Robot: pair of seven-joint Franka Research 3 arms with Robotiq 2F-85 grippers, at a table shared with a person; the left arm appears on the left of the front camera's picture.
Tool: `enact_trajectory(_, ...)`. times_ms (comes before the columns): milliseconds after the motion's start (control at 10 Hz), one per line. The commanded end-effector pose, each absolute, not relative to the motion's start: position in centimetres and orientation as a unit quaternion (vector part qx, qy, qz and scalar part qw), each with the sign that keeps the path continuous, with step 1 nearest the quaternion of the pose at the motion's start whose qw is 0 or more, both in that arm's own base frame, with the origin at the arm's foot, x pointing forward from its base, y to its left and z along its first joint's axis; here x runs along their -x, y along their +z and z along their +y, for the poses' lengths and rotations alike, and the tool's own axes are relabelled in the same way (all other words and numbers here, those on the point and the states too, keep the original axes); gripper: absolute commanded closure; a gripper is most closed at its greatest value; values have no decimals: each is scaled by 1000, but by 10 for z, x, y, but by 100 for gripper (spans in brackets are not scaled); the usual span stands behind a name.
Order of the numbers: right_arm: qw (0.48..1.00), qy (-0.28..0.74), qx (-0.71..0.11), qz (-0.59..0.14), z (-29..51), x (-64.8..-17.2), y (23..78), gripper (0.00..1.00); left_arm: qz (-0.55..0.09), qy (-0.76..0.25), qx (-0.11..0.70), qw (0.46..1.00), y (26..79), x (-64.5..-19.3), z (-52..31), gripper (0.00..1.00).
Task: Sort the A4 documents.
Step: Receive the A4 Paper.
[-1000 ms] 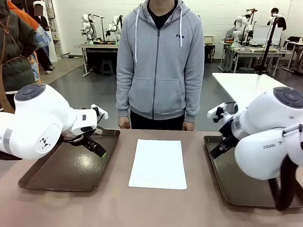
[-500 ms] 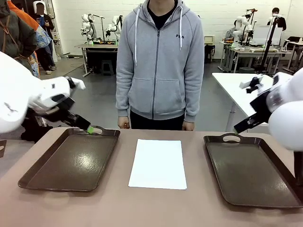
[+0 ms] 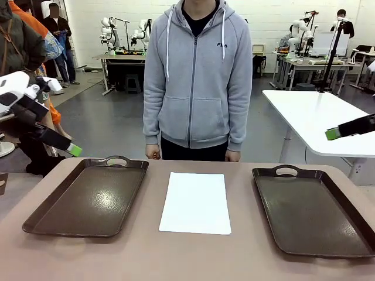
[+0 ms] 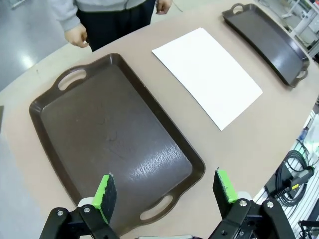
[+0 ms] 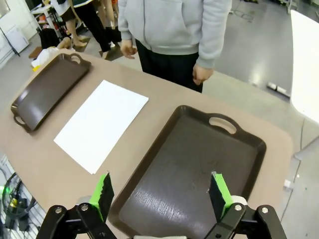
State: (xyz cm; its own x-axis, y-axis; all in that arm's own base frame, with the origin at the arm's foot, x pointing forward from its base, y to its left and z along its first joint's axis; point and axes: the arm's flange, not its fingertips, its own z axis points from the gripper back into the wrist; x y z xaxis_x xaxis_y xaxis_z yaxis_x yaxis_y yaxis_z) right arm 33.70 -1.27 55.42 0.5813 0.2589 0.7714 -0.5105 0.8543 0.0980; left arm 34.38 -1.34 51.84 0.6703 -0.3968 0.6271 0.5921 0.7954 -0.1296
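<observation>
White and blank, the A4 documents (image 3: 195, 202) (one sheet or a thin stack, impossible to tell) lie flat on the tan table (image 3: 176, 257), midway between the left tray (image 3: 88, 199) and the right tray (image 3: 304, 211), touching neither.

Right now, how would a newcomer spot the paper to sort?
Start at the table before the person in the grey hoodie. The A4 document lies on it between the left tray and the right tray. It alone is white and rimless.
</observation>
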Motion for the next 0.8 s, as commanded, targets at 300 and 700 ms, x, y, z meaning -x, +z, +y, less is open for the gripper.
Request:
enact_trajectory(300,881,240,-190,-361,3,-302,496,0,-318,-264,194,890,497,-319,21,0)
enact_trajectory(700,886,238,-187,-351,3,-307,492,0,-316,-257,195,892,496,-322,46,0)
